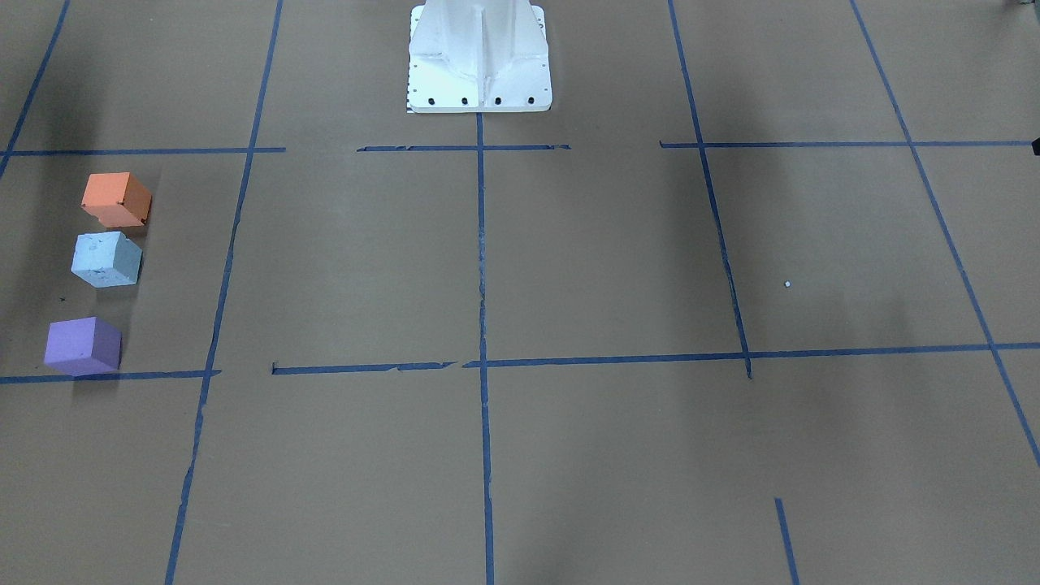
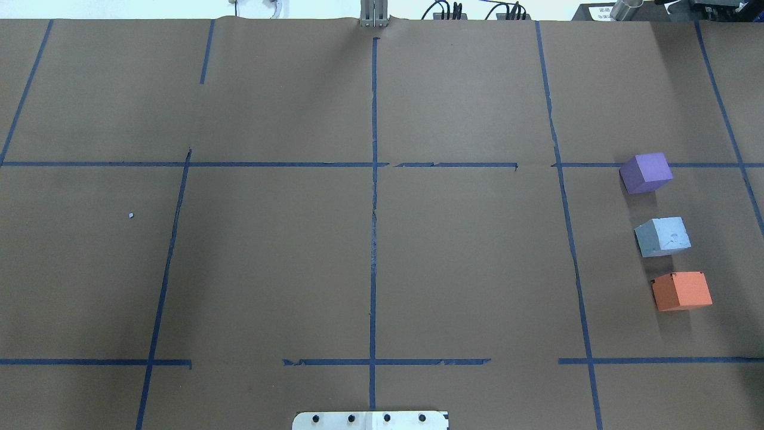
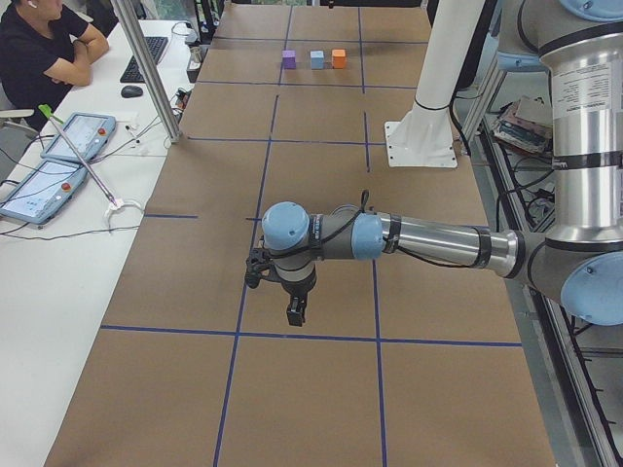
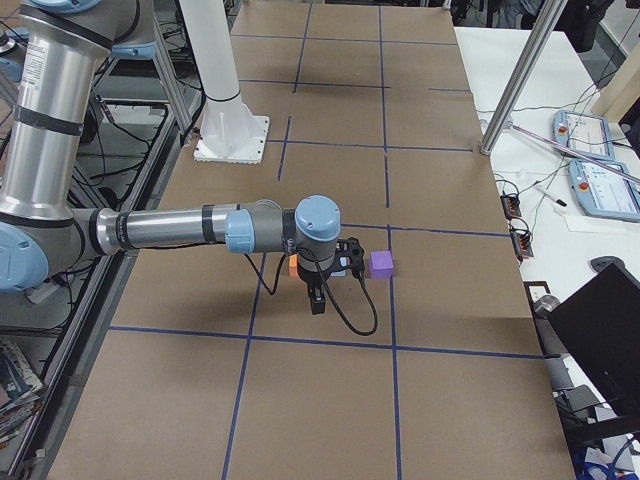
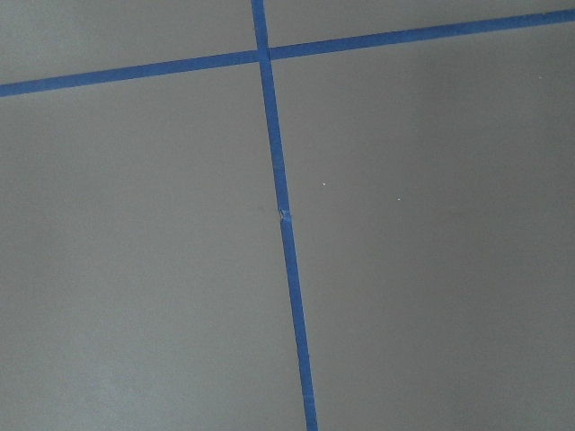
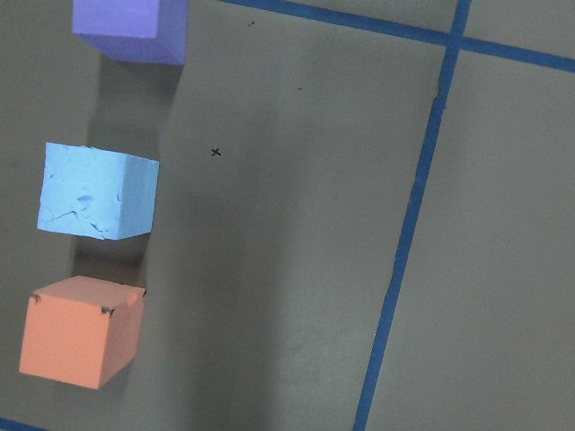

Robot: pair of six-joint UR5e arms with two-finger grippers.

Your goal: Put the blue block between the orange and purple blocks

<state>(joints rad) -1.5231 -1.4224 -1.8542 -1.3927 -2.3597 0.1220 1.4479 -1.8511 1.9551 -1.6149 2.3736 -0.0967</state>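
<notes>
Blue block (image 2: 661,236): stands on the table (image 2: 465,269) near its right edge, about midway between the robot's edge and the far edge. It sits in a row between the orange block (image 2: 681,291) and the purple block (image 2: 646,172), touching neither and nearer the orange one.
Task state: judged complete or nearly so, since the blue block already occupies the gap.
Handling: probably light foam, slightly yielding, with a matte, scuffed surface that should not slip. Unlikely to break, though a hard squeeze may dent it.
Grip point: two opposite side faces, namely those turned toward the table's right edge and its centre. The faces turned toward the neighbouring blocks leave little finger room on the orange side.
Right gripper (image 4: 317,303): hangs over the table by the row of blocks. Only the side view shows its claw, so cannot tell whether it is parted or closed.
Left gripper (image 3: 296,316): hangs over the table's left part, well apart from the blocks. Claw state cannot be told.
Containers: none shows in any view.
Risk: any correcting nudge could knock the orange block.
</notes>
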